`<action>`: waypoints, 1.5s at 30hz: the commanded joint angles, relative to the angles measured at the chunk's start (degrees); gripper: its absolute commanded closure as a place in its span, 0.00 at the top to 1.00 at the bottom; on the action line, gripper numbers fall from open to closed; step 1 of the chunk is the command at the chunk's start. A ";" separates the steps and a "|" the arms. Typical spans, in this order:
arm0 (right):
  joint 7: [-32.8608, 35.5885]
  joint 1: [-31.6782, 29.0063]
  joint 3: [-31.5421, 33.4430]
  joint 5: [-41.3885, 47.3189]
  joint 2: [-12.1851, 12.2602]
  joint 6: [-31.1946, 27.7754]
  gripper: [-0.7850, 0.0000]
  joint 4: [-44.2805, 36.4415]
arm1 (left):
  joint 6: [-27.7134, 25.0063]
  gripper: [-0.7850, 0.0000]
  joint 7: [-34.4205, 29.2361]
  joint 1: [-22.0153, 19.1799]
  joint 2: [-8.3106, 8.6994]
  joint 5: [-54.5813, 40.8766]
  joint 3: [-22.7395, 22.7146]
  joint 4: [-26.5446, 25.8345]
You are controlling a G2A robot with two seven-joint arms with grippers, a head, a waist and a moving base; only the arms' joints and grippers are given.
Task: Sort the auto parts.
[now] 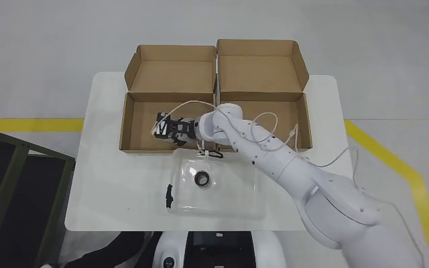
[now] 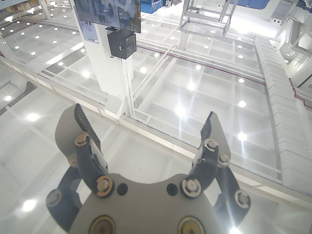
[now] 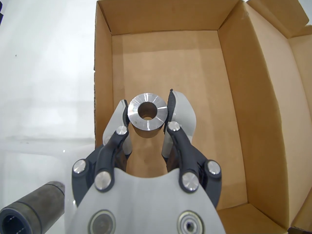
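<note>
the metal ring [image 3: 147, 112] is a short, thick, bright steel collar with a machined face and a round bore through its middle. it sits upright in the right gripper [image 3: 147, 98], bore axis pointing back up toward the wrist, so its long axis runs along the gripper's own approach line. the 2 ribbed fingers [image 3: 170, 103] press on opposite sides of its outer wall, closed only as far as the ring's width.

below it is the brown floor of the left box [image 3: 165, 15], one of 2 open cardboard boxes. the ring is held inside this box, near the side wall closest to the tray and well apart from the far wall. whether its underside touches the floor cannot be told. in my judgement the coming move is a straight drop or set-down, and since the ring is already within the walls, nothing sideways is needed.

in the top view the right box [image 1: 268, 74] stands just beside the left one. a clear tray [image 1: 248, 201] in front of them holds a dark sleeve [image 1: 169, 196], all on the white table [image 1: 100, 187].

the left gripper [image 2: 143, 122] points at the ceiling, fingers spread wide with nothing between them, so the right arm is plainly the nearer.
</note>
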 commanded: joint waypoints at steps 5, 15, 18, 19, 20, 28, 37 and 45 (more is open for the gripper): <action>-0.60 0.27 0.25 -0.98 -1.52 -0.28 0.24 3.75 | 0.00 1.00 0.00 0.00 0.00 0.00 0.00 0.00; -1.74 0.44 1.20 -2.25 -3.12 -1.90 0.88 7.33 | 0.00 1.00 0.00 0.00 0.00 0.00 0.00 0.00; -3.12 0.72 2.02 -2.57 -3.08 -2.46 0.97 7.03 | 0.00 1.00 0.00 0.00 0.00 0.00 0.00 0.00; -3.60 0.90 2.33 -2.90 -2.97 -2.57 0.99 6.61 | 0.00 1.00 0.00 0.00 0.00 0.00 0.00 0.00; -4.07 1.06 2.68 -3.26 -2.81 -2.62 1.00 6.05 | 0.00 1.00 0.00 0.00 0.00 0.00 0.00 0.00; -3.57 0.19 6.99 -5.43 0.26 -3.79 1.00 -3.62 | 0.00 1.00 0.00 0.00 0.00 0.00 0.00 0.00; 4.90 -9.84 17.27 -7.37 7.69 -6.72 1.00 -24.68 | 0.00 1.00 0.00 0.00 0.00 0.00 0.00 0.00; 16.49 -23.46 28.40 -10.29 13.75 -9.96 1.00 -46.68 | 0.00 1.00 0.00 0.00 0.00 0.00 0.00 0.00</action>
